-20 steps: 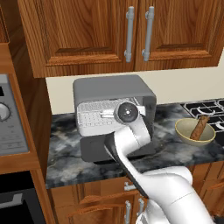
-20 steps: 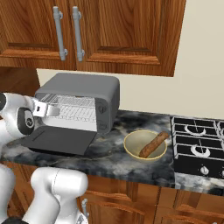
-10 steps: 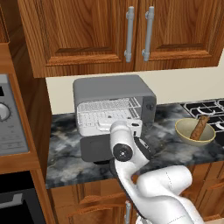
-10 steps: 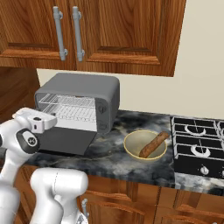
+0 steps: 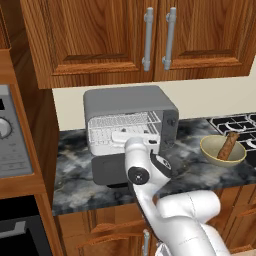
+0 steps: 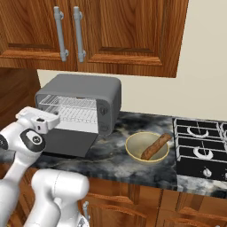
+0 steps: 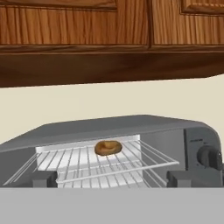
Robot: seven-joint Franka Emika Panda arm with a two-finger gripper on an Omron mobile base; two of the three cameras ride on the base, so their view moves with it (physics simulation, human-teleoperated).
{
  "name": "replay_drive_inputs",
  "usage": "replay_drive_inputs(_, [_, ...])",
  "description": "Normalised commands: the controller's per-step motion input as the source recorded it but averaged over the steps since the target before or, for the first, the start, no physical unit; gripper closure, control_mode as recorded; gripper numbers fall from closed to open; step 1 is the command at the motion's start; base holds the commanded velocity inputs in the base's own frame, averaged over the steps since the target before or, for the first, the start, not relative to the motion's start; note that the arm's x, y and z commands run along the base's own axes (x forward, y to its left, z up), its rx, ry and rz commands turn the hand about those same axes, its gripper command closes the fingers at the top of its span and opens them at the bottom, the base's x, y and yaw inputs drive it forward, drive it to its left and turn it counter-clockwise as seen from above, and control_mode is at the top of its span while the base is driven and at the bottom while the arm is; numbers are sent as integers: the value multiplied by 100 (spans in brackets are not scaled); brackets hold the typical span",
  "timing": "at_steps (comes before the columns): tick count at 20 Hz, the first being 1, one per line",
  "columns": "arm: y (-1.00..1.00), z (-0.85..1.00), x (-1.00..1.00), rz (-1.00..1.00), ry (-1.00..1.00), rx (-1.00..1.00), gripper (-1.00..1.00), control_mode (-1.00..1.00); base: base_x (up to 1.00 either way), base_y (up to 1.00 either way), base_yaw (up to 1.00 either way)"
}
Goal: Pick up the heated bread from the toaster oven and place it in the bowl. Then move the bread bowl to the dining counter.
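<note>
While the arm has drawn back and down from the toaster oven [image 5: 131, 135], its gripper [image 7: 109, 186] hangs spread and empty before the rack. A round bread [image 7: 107, 147] sits deep inside the oven. Right of the oven, the bowl [image 6: 146, 147] already carries a breadstick [image 6: 155, 146]

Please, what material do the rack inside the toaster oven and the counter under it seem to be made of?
The wire rack looks like bright metal: thin silver rods in a grid. The countertop looks like polished stone, probably marble or granite: black with grey clouded veins. Both are rendered, so this is only appearance.
</note>
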Motion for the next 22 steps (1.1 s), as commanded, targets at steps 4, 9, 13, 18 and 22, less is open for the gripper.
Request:
replay_drive_inputs(4, [-8, 0, 35, 0, 0, 0, -100, -100, 0, 0, 0])
replay_drive_inputs(9, [-1, 0, 41, 0, 0, 0, -100, -100, 0, 0, 0])
replay_drive_inputs(13, [0, -1, 41, 0, 1, 0, -100, -100, 0, 0, 0])
replay_drive_inputs(18, [0, -11, 42, 0, 3, 0, -100, -100, 0, 0, 0])
replay_drive_inputs(22, [0, -13, 48, 0, 5, 0, -100, -100, 0, 0, 0])
